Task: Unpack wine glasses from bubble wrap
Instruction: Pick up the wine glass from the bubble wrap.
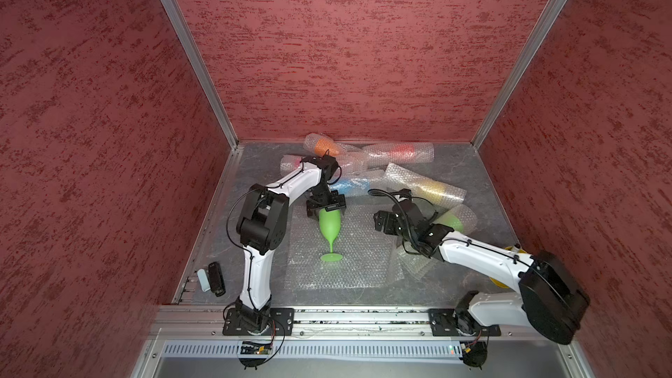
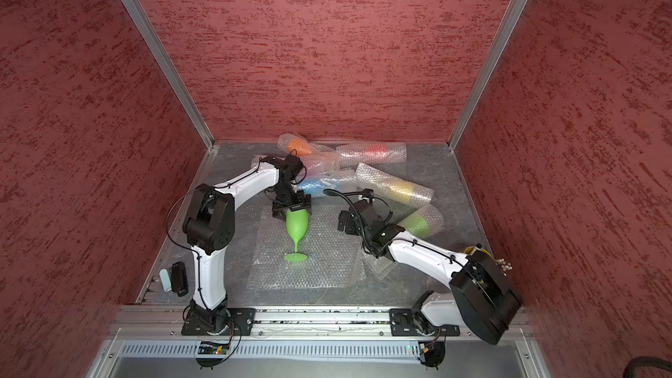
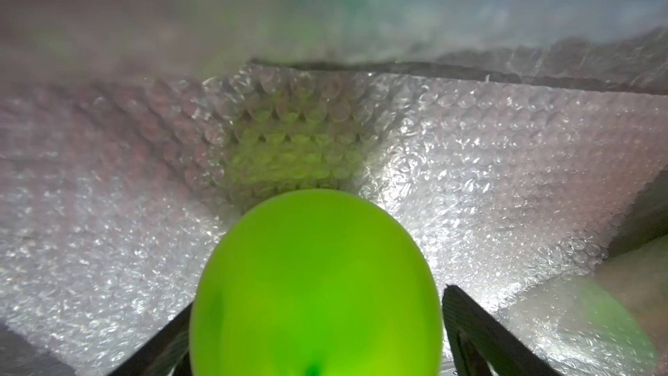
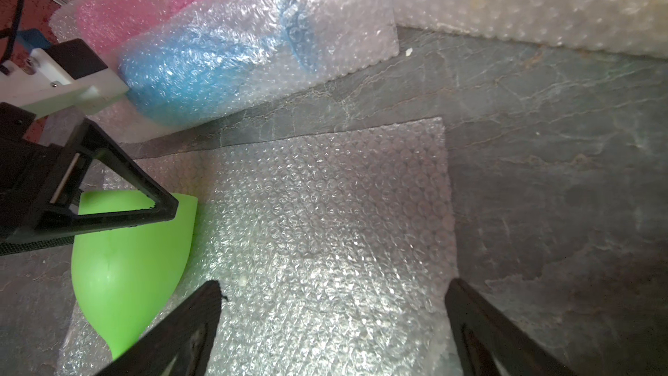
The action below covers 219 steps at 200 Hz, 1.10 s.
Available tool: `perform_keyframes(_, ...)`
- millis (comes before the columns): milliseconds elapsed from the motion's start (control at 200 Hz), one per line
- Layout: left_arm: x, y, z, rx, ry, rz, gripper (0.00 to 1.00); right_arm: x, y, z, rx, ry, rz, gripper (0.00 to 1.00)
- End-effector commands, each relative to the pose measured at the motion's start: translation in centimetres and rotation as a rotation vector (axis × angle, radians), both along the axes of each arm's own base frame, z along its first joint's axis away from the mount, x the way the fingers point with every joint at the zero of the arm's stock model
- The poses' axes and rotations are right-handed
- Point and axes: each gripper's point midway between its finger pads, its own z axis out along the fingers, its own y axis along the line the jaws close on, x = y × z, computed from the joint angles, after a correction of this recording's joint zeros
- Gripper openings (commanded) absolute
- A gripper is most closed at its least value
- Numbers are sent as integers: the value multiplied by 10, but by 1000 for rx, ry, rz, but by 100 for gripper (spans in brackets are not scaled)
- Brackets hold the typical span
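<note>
Green wine glass (image 1: 330, 225) rests on a flat bubble wrap sheet (image 1: 349, 267) midway across the desk (image 1: 483, 183), foot nearest. Left gripper (image 1: 325, 209) straddles its bowl, jaws spread; right gripper (image 4: 332, 285) hovers just right, spread and empty.

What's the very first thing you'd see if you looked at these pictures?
A bright green plastic goblet stands out in the middle, on a flat clear bubble wrap sheet, with the left gripper straddling its bowl. Beyond it lies a heap of bubble wrap rolls glowing orange, red, blue and yellow inside.
</note>
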Motion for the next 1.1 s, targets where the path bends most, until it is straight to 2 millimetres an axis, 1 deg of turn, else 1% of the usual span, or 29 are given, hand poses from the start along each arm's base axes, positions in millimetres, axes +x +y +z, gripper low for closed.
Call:
perform_keyframes(0,-3,4,-12,19,34,-10,94,5,-1,8,14,-37,-8,98)
perform_keyframes(150,-5,5,-19,27,47,-13,92,6,-5,13,5,-56,-18,97)
perform_keyframes(311,-6,6,-19,55,24,-29,91,7,-8,17,-3,-70,-28,96)
perform_keyframes(581,-13,12,-26,87,-13,-13,83,7,-10,20,1,-77,-36,96)
perform_keyframes(641,-12,15,-23,92,-26,-6,81,7,-11,22,5,-81,-40,96)
perform_keyframes(696,-11,16,-18,88,-39,4,79,6,-11,25,9,-87,-41,95)
perform_keyframes(786,-9,17,-4,77,-74,18,78,6,-13,30,14,-96,-47,95)
perform_keyframes(937,-13,20,29,54,-145,35,78,4,-15,36,14,-104,-47,95)
perform_keyframes(1092,-17,34,61,64,-259,62,76,3,-17,44,24,-129,-47,95)
